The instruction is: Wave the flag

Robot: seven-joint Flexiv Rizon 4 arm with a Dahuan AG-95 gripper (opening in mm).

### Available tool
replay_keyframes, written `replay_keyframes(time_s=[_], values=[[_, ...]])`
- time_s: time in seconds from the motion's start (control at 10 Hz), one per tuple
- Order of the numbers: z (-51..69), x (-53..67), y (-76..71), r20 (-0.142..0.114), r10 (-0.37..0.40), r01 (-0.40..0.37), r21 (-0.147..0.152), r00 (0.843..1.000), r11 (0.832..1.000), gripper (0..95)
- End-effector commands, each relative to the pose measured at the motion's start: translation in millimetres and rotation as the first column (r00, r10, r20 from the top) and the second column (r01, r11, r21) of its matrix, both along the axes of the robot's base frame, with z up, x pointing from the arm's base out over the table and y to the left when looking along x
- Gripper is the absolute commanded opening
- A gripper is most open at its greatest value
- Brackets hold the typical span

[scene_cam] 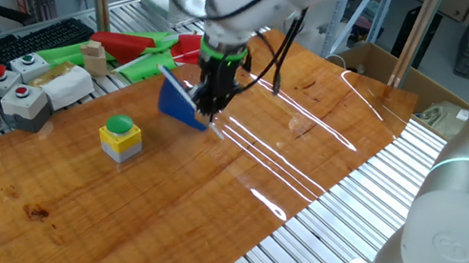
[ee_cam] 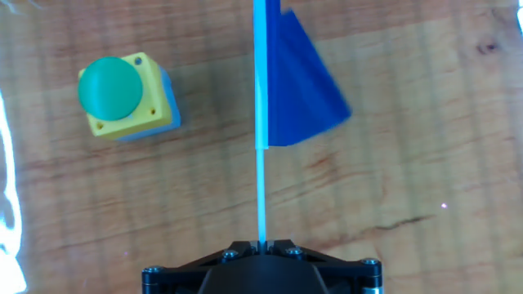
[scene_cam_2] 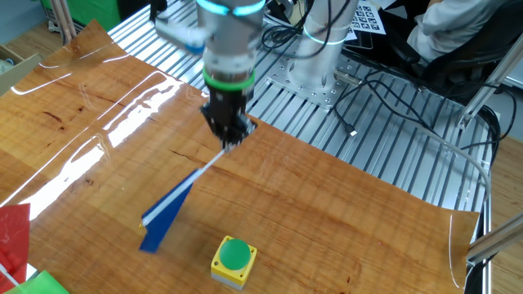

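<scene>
While the hand (scene_cam_2: 230, 135) pinches one flag (scene_cam_2: 167, 214) by its stick, one yellow button box (scene_cam_2: 233, 260) sits nearby.

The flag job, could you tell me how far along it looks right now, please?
Done: the gripper has the flag by its stick, shut on the end of it in the hand view. In hand: the flag is held off the table, pointing toward the red and green flags, its cloth blurred. Left: one moment cannot show how much waving remains.

table (scene_cam: 88, 235): glossy varnished wood | flag (ee_cam: 298, 82): matt blue cloth | button box (ee_cam: 131, 98): smooth yellow plastic
</scene>
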State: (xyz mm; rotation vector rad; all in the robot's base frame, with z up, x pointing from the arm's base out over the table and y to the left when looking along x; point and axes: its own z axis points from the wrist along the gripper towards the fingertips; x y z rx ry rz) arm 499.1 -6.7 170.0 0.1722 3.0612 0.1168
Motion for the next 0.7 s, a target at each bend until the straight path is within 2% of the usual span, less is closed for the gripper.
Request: replay_keyframes(time_s=[0.1, 0.5, 0.7], values=[[17.0, -5.7, 3.4, 0.002, 0.004, -0.004, -0.003, 1.000, 1.000, 0.0], [48.7, -14.7, 13.1, 0.004, 0.011, -0.010, -0.015, 1.000, 1.000, 0.0], [58.9, -17.2, 15.5, 0.001, 0.012, -0.012, -0.015, 1.000, 1.000, 0.0]])
